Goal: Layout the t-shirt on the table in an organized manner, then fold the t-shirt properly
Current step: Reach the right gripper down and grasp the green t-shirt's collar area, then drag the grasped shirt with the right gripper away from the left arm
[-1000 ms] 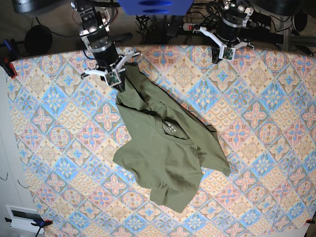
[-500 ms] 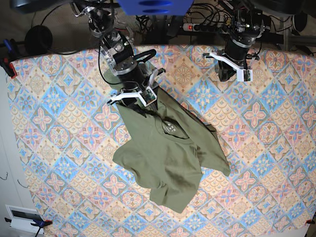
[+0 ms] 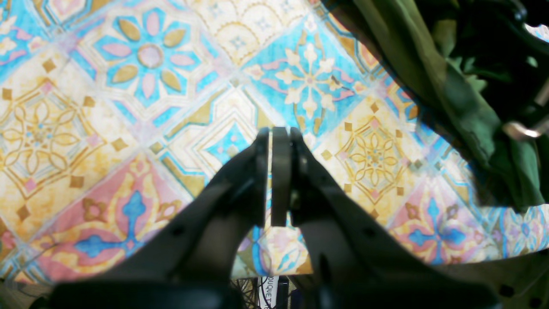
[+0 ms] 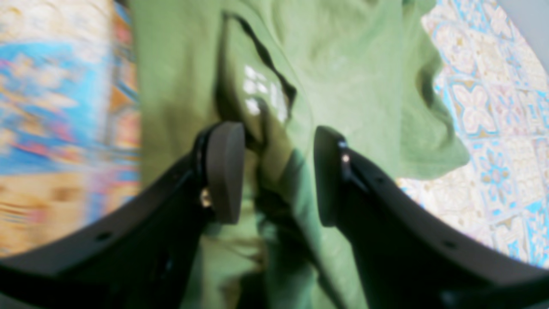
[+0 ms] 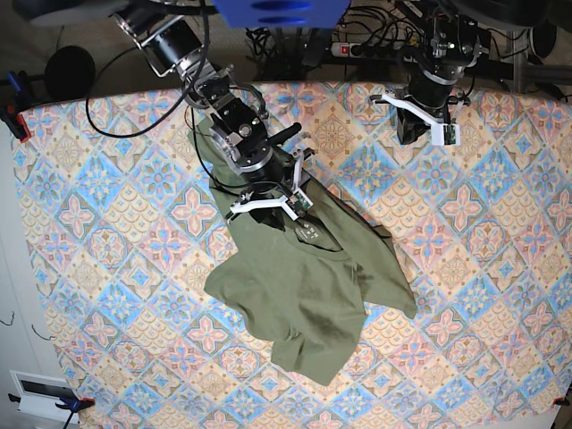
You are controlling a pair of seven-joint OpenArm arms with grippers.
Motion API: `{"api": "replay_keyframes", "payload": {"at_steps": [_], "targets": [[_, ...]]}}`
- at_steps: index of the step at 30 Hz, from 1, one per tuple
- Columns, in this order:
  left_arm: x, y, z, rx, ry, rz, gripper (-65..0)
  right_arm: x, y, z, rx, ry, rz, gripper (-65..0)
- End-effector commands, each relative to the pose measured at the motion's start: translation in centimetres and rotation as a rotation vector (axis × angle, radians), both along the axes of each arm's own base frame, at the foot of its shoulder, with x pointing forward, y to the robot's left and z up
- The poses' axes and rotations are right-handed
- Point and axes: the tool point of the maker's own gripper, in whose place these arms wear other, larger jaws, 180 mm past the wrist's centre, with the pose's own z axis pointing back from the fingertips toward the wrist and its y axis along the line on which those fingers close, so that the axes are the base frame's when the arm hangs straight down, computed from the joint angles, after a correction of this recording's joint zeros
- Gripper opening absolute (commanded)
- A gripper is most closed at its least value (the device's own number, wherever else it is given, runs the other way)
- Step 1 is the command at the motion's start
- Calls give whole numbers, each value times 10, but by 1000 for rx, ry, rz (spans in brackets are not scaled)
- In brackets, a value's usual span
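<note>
Fingers [image 4: 223, 171] of your right gripper [image 4: 274, 167]: black pads spread apart, holding nothing, poised over the collar of the crumpled olive-green cotton t-shirt [image 5: 304, 277]. Left gripper [image 3: 276, 171]: pads pressed together, empty, above bare cloth. T-shirt lies mid-table, bunched. Your large table [image 5: 483, 268]: blue, pink, orange and cream floral tile cloth. Black cables [image 5: 277, 45] behind the far edge.

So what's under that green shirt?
The tile-patterned table shows all around the crumpled t-shirt, so the cloth surely continues beneath. Whatever else might lie under its folds is hidden. The open right claw hovers over the collar.
</note>
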Motion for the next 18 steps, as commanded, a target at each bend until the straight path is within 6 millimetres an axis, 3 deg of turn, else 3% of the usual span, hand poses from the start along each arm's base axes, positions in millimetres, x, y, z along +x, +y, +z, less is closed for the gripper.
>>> {"api": "replay_keyframes", "payload": {"at_steps": [1,4,8,9,15,18], "targets": [[4,0,9,-1,-36,-1,-650,13,1,14,8,-55,1,-399],[4,0,9,3,-37,-1,-650,23,-5,5,-24,-42,-9,-430],[4,0,10,1,-38,-1,-650,37,-8,15,-27,-73,-13,-634],[5,0,10,0,-40,0,-650,39,-8,17,-28,-77,-15,-650],[6,0,10,3,-41,-1,-650,61,-36,55,24,-164,-108,-642],[6,1,10,4,-43,-1,-650,71,-58,62,29,-180,-170,-642]]}}
